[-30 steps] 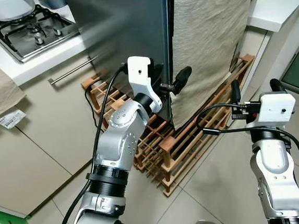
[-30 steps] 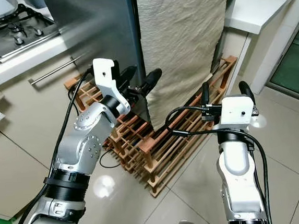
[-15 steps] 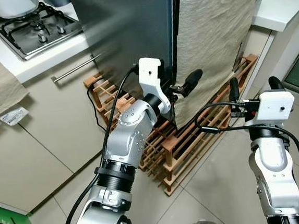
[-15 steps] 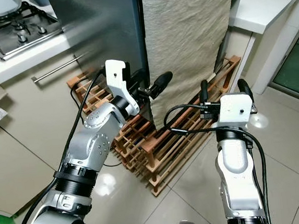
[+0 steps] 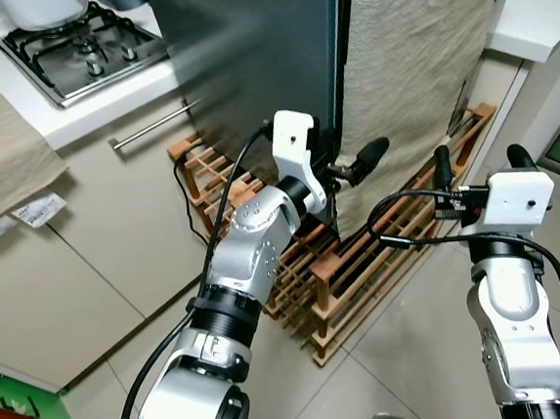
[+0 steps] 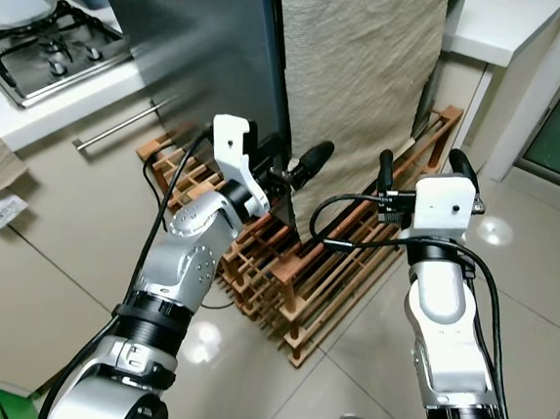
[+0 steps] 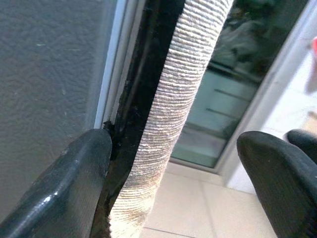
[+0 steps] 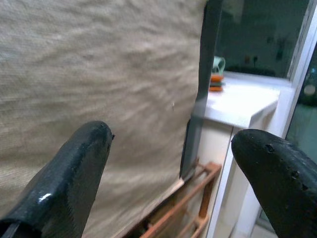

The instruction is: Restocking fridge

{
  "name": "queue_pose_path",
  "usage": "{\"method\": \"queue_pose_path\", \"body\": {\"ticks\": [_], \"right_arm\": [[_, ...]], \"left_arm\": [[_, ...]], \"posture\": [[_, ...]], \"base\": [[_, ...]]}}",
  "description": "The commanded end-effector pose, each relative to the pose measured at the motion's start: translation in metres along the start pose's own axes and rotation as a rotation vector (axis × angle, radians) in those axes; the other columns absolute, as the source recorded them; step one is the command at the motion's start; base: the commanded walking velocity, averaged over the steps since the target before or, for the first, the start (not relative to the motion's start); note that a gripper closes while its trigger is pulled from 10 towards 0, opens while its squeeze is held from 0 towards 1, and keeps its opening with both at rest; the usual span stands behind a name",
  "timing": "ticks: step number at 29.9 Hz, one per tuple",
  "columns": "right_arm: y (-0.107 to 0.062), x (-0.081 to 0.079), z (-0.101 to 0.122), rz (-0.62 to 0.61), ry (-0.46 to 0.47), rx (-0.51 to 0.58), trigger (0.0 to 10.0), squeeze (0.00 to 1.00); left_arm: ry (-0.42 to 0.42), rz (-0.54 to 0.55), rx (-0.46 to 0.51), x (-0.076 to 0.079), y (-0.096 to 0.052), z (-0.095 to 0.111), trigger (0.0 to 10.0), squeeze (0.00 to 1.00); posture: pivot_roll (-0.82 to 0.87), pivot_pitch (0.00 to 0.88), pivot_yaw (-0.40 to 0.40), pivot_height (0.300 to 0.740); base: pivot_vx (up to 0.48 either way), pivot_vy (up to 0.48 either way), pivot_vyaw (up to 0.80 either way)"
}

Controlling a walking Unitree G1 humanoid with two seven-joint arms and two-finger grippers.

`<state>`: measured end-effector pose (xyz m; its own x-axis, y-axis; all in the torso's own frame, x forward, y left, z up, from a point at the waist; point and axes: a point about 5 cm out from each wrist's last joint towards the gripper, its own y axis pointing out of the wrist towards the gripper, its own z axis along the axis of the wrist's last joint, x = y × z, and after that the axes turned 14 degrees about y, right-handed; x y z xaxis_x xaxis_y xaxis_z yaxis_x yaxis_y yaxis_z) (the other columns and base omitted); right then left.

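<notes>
The dark grey fridge [image 5: 247, 55] stands ahead with a beige cloth [image 5: 413, 51] hanging over its front. My left gripper [image 5: 349, 159] is open at the fridge's front corner. In the left wrist view one of its fingers [image 7: 59, 188] rests against the grey side, and the black door edge [image 7: 143, 99] and the cloth's edge [image 7: 173, 114] lie between the two fingers. My right gripper [image 5: 479, 158] is open, held a little in front of the cloth [image 8: 99, 64], holding nothing.
A wooden rack [image 5: 354, 272] lies on the tiled floor at the fridge's foot. To the left are a gas hob [image 5: 80, 55], a cabinet with a bar handle [image 5: 150, 128] and a beige towel [image 5: 1, 155]. A white counter [image 5: 537, 10] stands at the right.
The whole picture has drifted right, so the camera moved. My left arm has reached further along the fridge corner. The right arm holds its place.
</notes>
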<state>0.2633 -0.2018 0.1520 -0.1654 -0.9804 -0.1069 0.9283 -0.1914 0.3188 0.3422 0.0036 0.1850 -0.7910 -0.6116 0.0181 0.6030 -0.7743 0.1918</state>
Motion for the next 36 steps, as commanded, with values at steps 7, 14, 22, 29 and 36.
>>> {"method": "queue_pose_path", "body": {"ticks": [7, 14, 22, 29, 36], "right_arm": [[-0.025, 0.021, -0.005, -0.065, -0.006, -0.062, 10.0, 0.43], [-0.031, 0.023, -0.007, -0.074, -0.011, -0.078, 10.0, 0.43], [-0.029, 0.021, -0.006, -0.072, -0.013, -0.076, 10.0, 0.43], [-0.021, 0.01, 0.015, -0.06, -0.022, 0.031, 10.0, 0.43], [-0.021, 0.005, 0.012, -0.049, 0.0, 0.027, 10.0, 0.43]], "left_arm": [[-0.206, -0.45, 0.167, 0.094, 0.029, 0.019, 10.0, 0.0], [-0.284, -0.545, 0.2, 0.098, 0.027, 0.027, 10.0, 0.0], [-0.312, -0.525, 0.198, 0.089, 0.024, 0.031, 10.0, 0.0], [-0.105, -0.199, 0.179, 0.032, -0.002, 0.043, 10.0, 0.0], [0.053, 0.034, 0.137, 0.001, -0.041, 0.049, 10.0, 0.0]], "posture": [[-0.28, 0.106, 0.112, 0.732], [-0.29, 0.101, 0.123, 0.732], [-0.29, 0.101, 0.125, 0.732], [-0.28, 0.104, 0.139, 0.732], [-0.25, 0.095, 0.135, 0.732]], "base": [[0.0, 0.0, 0.0], [0.0, 0.0, 0.0], [0.0, 0.0, 0.0], [0.0, 0.0, 0.0], [0.0, 0.0, 0.0]]}}
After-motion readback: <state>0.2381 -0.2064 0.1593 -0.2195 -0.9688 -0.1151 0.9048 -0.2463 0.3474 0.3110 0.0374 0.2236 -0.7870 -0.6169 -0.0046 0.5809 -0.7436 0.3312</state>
